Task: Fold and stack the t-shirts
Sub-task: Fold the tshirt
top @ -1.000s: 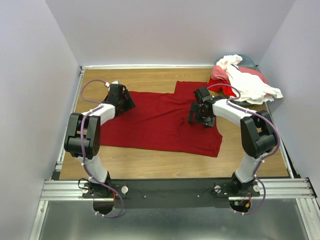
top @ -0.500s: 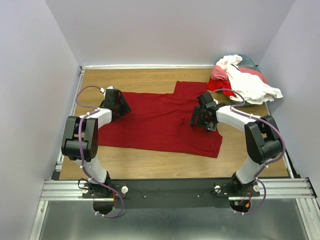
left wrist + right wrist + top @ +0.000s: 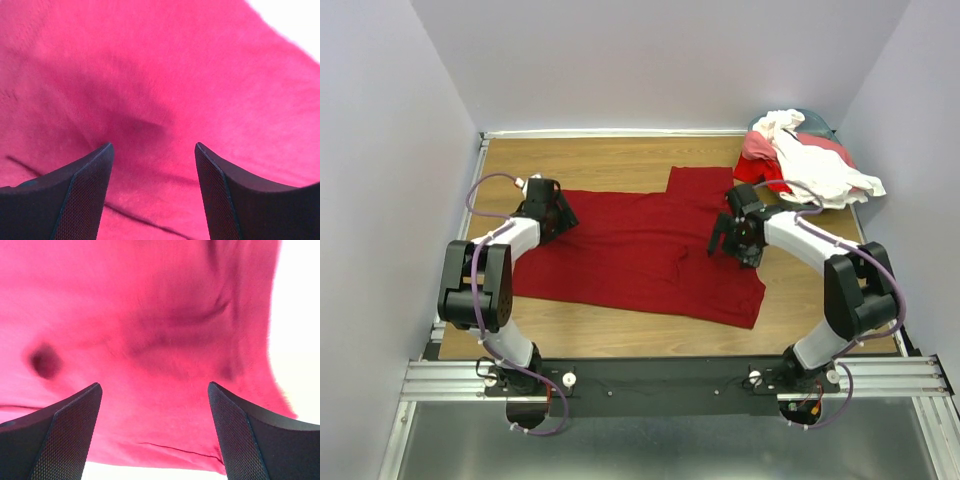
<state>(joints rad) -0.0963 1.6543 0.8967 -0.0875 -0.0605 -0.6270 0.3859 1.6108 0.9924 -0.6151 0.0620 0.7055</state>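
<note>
On the surface (image 3: 610,160) the big red shirt (image 3: 640,245) is spread out. The left tool (image 3: 556,212) and right tool (image 3: 734,236) are held apart just over it. Too little cloth could be pinched, so it might be dropped mid-fold.

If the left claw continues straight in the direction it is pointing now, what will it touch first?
Most likely the dark red t-shirt. In the left wrist view its cloth fills the space ahead of the open left claw, with nothing in between. The distance to it is unclear.
</note>
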